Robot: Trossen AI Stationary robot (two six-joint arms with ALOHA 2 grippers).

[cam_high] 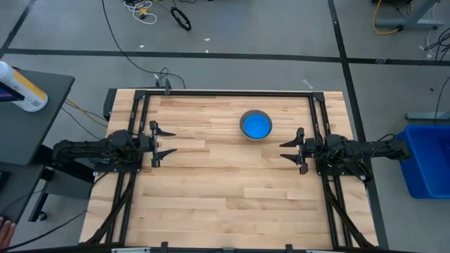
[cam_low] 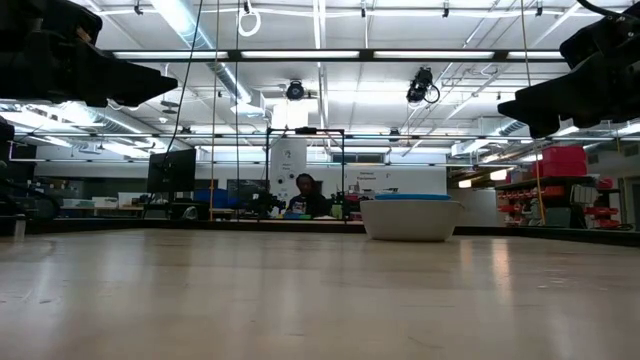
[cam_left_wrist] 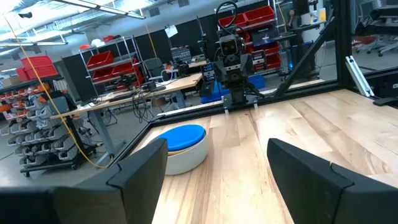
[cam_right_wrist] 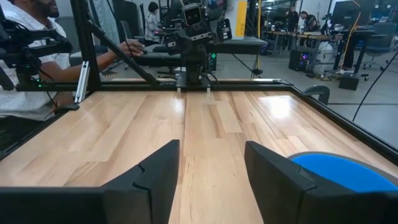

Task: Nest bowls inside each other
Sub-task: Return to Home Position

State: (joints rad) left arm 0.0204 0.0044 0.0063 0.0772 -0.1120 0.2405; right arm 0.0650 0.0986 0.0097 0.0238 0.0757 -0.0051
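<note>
One stack of bowls [cam_high: 255, 125] stands on its base on the wooden table, right of the middle toward the far edge. Its outer bowl is grey, and a light blue one fills the inside [cam_left_wrist: 180, 146] [cam_low: 410, 217] [cam_right_wrist: 339, 171]. Other bowls inside it cannot be made out. My left gripper [cam_high: 172, 140] [cam_left_wrist: 217, 165] hovers open at the table's left side, pointing level toward the right. My right gripper [cam_high: 283, 150] [cam_right_wrist: 211, 162] hovers open at the right side, pointing level toward the left, just nearer than the stack. Nothing sits between either pair of fingers.
A black frame rail [cam_high: 232, 92] runs round the table's far and side edges. A blue bin [cam_high: 425, 158] stands off the table's right, and a side table with a bottle [cam_high: 21, 88] off its left. A seated person [cam_right_wrist: 31, 62] shows beyond the left arm.
</note>
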